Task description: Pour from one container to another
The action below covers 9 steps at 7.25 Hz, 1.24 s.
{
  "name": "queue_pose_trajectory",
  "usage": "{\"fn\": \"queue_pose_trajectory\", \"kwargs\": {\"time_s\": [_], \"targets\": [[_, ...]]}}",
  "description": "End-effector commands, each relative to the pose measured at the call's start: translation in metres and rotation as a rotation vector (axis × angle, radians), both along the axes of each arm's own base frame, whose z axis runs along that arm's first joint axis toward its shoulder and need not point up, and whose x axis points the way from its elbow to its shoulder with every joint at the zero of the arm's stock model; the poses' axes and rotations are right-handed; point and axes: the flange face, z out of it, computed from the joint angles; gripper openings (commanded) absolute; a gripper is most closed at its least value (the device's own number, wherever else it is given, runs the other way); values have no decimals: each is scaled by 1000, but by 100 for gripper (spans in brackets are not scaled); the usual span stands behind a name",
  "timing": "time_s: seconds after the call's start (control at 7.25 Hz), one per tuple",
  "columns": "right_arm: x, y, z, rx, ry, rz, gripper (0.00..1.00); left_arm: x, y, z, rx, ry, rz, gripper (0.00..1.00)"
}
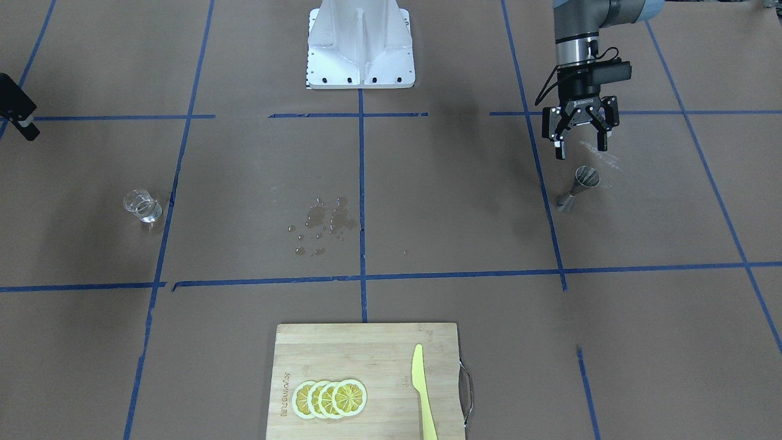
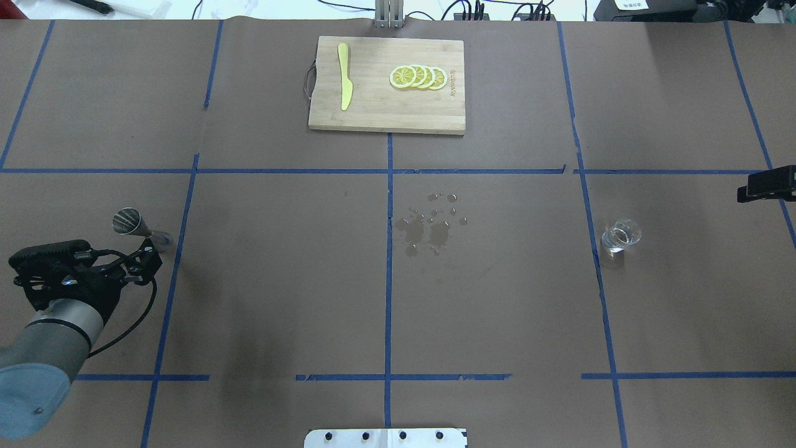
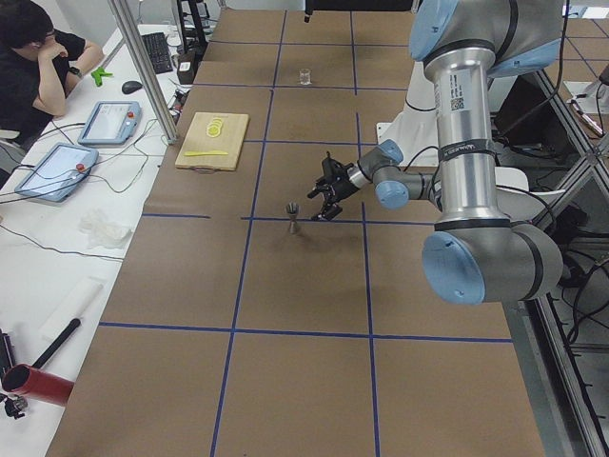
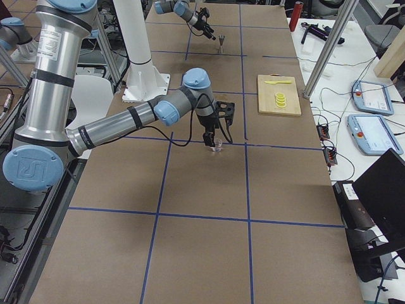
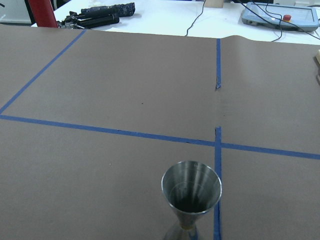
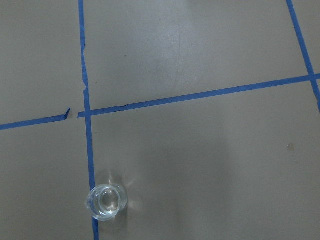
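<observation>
The grey metal jigger [image 1: 579, 188] stands upright on the brown table, also seen in the overhead view [image 2: 134, 225] and close up in the left wrist view [image 5: 191, 192]. My left gripper [image 1: 580, 148] hangs open just behind and above it, not touching it, with nothing between its fingers. The small clear glass cup [image 1: 143, 206] stands alone on the other side of the table [image 2: 620, 236] and low in the right wrist view [image 6: 106, 202]. My right gripper [image 2: 768, 185] shows only partly at the frame edge, apart from the cup; it is open.
A patch of spilled water drops [image 1: 324, 223] lies mid-table. A wooden cutting board [image 1: 379, 348] at the operators' edge carries lemon slices [image 1: 330, 398] and a yellow knife [image 1: 423, 391]. The white robot base [image 1: 360, 43] stands at the robot's edge.
</observation>
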Motion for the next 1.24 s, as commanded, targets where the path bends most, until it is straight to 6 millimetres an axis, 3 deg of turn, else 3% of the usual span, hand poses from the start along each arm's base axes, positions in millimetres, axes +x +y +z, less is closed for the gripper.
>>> {"fn": "queue_pose_trajectory", "kwargs": {"time_s": [0.0,0.28,0.83,1.1], "targets": [[-4,32,-7,-19,1,-25,100,40,-16,23,75,-56,-86,99],[-18,53,-24,-60,-29,-34,100,53,-22,36,124,-92,-135,98],[-28,58,-24,-71,-31,-56,100,66,-28,55,154,-145,-160,81],[-31,59,-23,-74,-30,-64,100,69,-28,60,153,-154,-160,59]]}}
